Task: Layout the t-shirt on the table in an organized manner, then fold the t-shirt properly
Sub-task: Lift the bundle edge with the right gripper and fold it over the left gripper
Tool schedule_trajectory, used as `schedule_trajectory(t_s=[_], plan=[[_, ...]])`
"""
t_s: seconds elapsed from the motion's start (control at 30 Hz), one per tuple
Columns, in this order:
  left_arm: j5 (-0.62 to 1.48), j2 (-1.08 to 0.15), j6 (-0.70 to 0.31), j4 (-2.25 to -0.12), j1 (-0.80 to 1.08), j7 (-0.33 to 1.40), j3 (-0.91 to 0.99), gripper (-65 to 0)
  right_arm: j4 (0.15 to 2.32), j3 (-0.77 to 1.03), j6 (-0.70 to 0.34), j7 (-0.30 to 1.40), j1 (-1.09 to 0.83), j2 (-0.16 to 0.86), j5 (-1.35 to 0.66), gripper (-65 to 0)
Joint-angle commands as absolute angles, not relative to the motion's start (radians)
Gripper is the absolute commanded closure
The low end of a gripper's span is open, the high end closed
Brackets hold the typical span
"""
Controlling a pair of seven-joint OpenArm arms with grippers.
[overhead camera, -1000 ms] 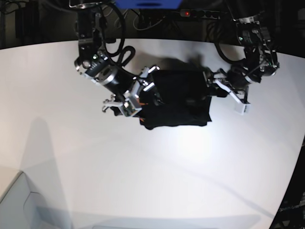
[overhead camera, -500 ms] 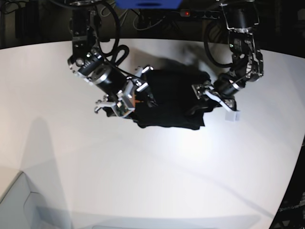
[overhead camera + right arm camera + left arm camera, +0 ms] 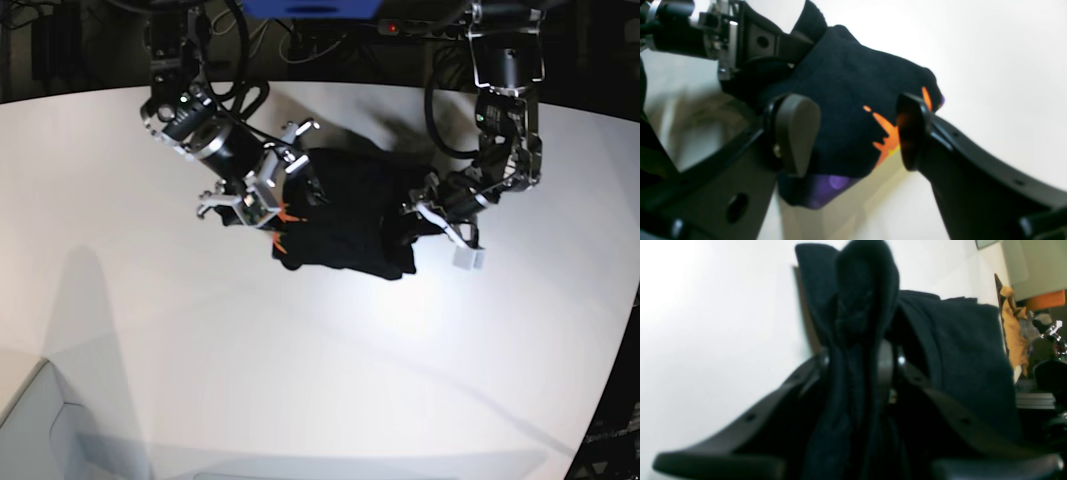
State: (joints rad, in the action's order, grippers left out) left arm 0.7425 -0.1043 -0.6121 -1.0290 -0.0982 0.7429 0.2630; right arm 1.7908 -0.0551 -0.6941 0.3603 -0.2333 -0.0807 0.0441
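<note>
Change noted over the last second: left pincer [image 3: 857, 360], formerly spread wide beside the shirt edge, now clamped on a thick fold of the t-shirt [image 3: 345, 215], black cloth bunched between the pads in the left wrist view. Left arm drawn inward over the same interval; garment pushed from a fairly flat rectangle into a narrower, humped mass near the far middle of the table [image 3: 320, 380]. Judged as a gathering or lifting step, not yet a clean fold; layout looks less orderly than before.

Right pincer [image 3: 853, 133]: pads apart, straddling a hump of cloth with orange and purple print showing; grip not confirmed, pads wide and unchanged.

Pose: left arm reaching down from the far edge, wrist bent toward the shirt's side; right arm angled across from the opposite side, wrist well above the tabletop.
</note>
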Motion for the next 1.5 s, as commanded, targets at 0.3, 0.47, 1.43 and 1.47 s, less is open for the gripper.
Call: schedule_trajectory(t_s=[0.3,0.47,1.43,1.47], plan=[[0.707,-0.148,-0.561,-0.983,-0.11,0.791,0.189,-0.2,1.672,-0.061,-0.698,0.331,-0.124,-0.088,0.021,-16.7],[0.707,-0.153,-0.561,-0.969,-0.111,0.791,0.194,-0.2,1.547,-0.061,-0.698,0.331,-0.053,-0.088,0.021,-6.5],[0.707,-0.179,-0.555,-0.967,-0.114,0.788,0.197,-0.2,1.532,-0.061,-0.698,0.232,-0.179,-0.087,0.021,-5.6],[0.707,-0.18,-0.555,-0.967,-0.114,0.788,0.197,-0.2,1.497,-0.061,-0.698,0.232,-0.174,-0.087,0.021,-5.6]])
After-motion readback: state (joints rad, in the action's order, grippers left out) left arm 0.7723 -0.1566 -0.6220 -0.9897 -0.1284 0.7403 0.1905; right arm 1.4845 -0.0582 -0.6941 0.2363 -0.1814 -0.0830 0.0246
